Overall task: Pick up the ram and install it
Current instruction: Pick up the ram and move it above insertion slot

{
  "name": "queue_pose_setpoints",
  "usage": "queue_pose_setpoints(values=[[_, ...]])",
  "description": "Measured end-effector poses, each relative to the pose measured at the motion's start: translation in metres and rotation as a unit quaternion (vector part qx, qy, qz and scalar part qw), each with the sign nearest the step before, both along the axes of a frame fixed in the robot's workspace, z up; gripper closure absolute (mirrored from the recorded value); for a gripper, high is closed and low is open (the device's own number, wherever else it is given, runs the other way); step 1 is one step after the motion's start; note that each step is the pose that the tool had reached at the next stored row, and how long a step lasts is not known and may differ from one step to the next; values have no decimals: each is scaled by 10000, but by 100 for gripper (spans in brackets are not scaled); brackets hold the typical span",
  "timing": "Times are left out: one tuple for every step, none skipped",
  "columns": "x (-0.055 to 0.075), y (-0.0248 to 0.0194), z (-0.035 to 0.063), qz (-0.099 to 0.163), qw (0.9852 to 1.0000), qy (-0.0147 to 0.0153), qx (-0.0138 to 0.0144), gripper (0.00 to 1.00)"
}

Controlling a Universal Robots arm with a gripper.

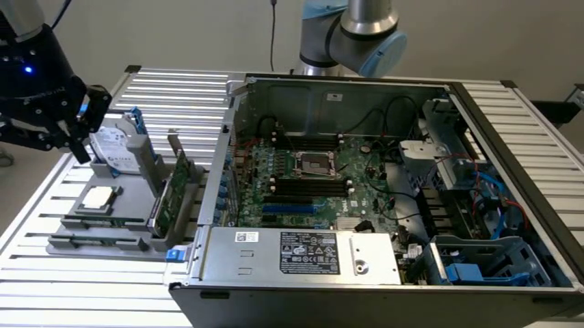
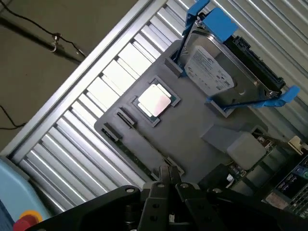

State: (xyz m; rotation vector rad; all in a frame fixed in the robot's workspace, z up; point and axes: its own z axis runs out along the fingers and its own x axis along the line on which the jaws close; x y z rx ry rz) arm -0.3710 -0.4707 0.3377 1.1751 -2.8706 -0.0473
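The ram [image 1: 103, 221] is a thin green stick standing on edge in a slot at the front of the grey parts holder [image 1: 128, 198]. In the wrist view the ram [image 2: 131, 152] runs along the holder's [image 2: 192, 125] edge, just ahead of my fingertips. My black gripper [image 1: 71, 147] hangs above the holder's far corner on the exterior view's left, beside the hard drive. My gripper [image 2: 166, 174] has its fingers pressed together and holds nothing.
The holder also carries a silver hard drive with blue rails [image 1: 117, 147], a CPU [image 1: 98, 199] and an upright green expansion card [image 1: 174, 191]. The open computer case [image 1: 365, 184] with its black memory slots [image 1: 310, 184] lies on the exterior view's right, on a slatted table [image 1: 37, 273].
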Motion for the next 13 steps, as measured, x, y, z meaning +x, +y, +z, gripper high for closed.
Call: queue_pose_setpoints(values=[[0, 0, -3, 89, 10000, 0, 0, 89], [0, 0, -7, 185, 9998, 0, 0, 89], [0, 0, -10, 275, 9996, 0, 0, 89], [0, 0, -13, 364, 9993, 0, 0, 89], [0, 0, -16, 458, 9990, 0, 0, 89], [0, 0, -19, 544, 9985, 0, 0, 89], [0, 0, -22, 637, 9980, 0, 0, 89], [0, 0, -25, 726, 9974, 0, 0, 89], [0, 0, -27, 822, 9966, 0, 0, 89], [0, 0, -28, 906, 9959, 0, 0, 89], [0, 0, -30, 1003, 9950, 0, 0, 89], [0, 0, -32, 1093, 9940, 0, 0, 89], [0, 0, -33, 1182, 9930, 0, 0, 89]])
